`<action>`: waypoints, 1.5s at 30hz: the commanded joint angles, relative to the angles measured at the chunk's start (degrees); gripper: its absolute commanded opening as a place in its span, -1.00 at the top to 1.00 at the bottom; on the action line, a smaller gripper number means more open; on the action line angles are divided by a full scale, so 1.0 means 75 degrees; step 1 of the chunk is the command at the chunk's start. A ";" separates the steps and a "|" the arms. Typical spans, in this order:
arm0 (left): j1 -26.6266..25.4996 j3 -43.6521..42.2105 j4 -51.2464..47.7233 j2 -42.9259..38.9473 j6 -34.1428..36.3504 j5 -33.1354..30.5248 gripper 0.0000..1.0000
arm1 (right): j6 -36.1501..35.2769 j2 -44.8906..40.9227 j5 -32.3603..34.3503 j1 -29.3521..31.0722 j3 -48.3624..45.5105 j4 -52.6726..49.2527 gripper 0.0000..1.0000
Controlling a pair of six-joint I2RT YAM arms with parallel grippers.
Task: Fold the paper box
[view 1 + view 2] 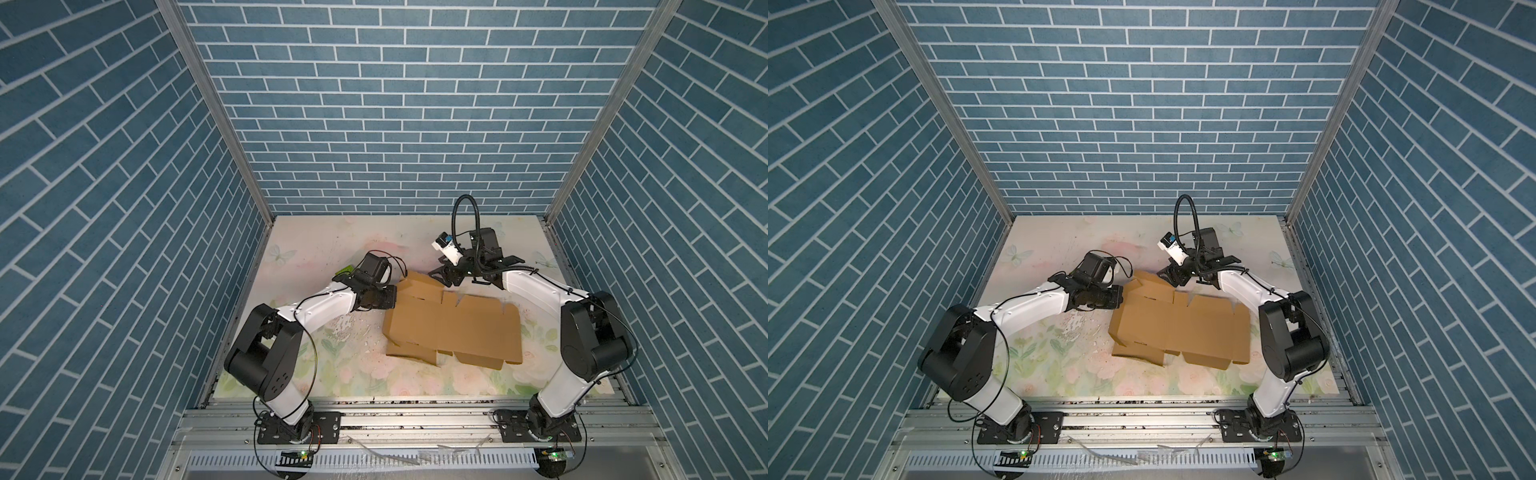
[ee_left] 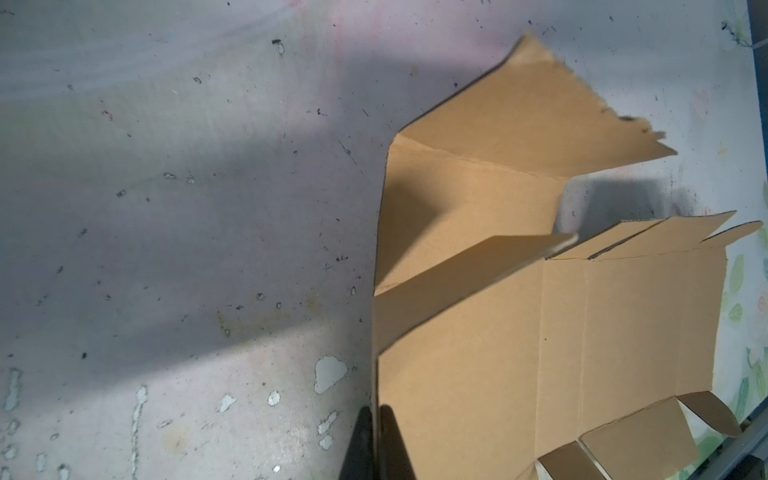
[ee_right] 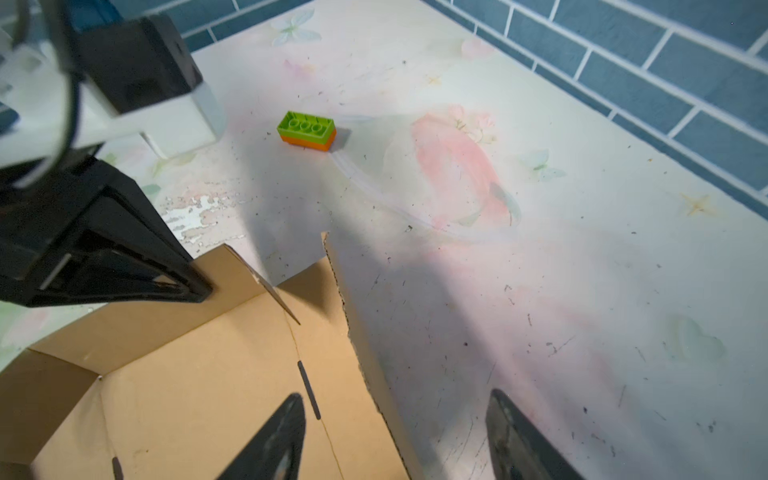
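**Left gripper clamped on the box edge, right gripper spread either side of a raised flap**

The plain brown, die-cut cardboard paper box [image 1: 457, 328] lies mostly flat on the floral-printed tabletop [image 1: 332, 374], reaching from the left gripper [image 2: 376, 444] to beneath the right gripper [image 3: 395, 395]. The left gripper's jaws are pinched on the box's left edge. The right gripper's jaws stand apart with an upturned flap [image 3: 320, 316] between them, gripping nothing. The sheet looks light and stiff but springy at its creases, and likely slides easily, so it is best held at edges close to a crease line. Both wrist views show the pinch. Only the right wrist view shows clearly the small green-and-orange plastic toy brick [image 3: 307, 129], well beyond the flap.
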 commanded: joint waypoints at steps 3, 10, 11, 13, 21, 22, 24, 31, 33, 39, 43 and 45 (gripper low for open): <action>0.0044 0.0324 -0.0248 0.0161 0.0255 0.0087 0.88 | -0.0982 0.0542 0.0075 0.0079 0.0633 -0.0750 -0.31; 0.0043 0.0541 -0.0476 0.0239 0.0408 -0.0030 0.88 | -0.1258 0.0958 0.0136 0.0293 0.0996 -0.1093 -0.15; 0.0043 0.0584 -0.0506 0.0253 0.0417 -0.0030 0.88 | -0.1272 0.0999 0.0199 0.0341 0.1035 -0.1127 -0.12; 0.0044 0.0658 -0.0559 0.0286 0.0420 -0.0053 0.88 | -0.1307 0.1066 0.0311 0.0411 0.1096 -0.1193 -0.06; 0.0044 0.0896 -0.0654 0.0456 0.0390 -0.0045 0.89 | -0.1341 0.1225 0.0648 0.0595 0.1270 -0.1312 0.36; 0.0049 0.0908 -0.0642 0.0461 0.0384 -0.0025 0.88 | -0.1335 0.1282 0.0694 0.0605 0.1359 -0.1432 0.38; 0.0043 0.0931 -0.0645 0.0477 0.0380 -0.0007 0.88 | -0.1342 0.1331 0.0767 0.0633 0.1444 -0.1492 0.42; 0.0044 0.1048 -0.0700 0.0451 0.0326 -0.0075 0.86 | -0.1304 0.1354 0.0900 0.0672 0.1412 -0.1369 0.70; 0.0044 0.1070 -0.0710 0.0438 0.0266 -0.0140 0.80 | -0.1230 0.1345 0.0985 0.0678 0.1433 -0.1334 0.84; 0.0111 0.1367 -0.0805 0.0408 0.0035 -0.0211 0.11 | -0.0945 0.1331 0.1219 0.0678 0.1489 -0.1100 1.00; 0.0227 0.1488 -0.0805 0.0050 -0.0133 -0.0335 -0.23 | -0.0537 0.1235 0.1537 0.0639 0.1452 -0.0871 1.00; 0.0308 0.1524 -0.0915 -0.0149 -0.0179 -0.0467 -0.27 | -0.0310 0.1142 0.1688 0.0588 0.1331 -0.0727 1.00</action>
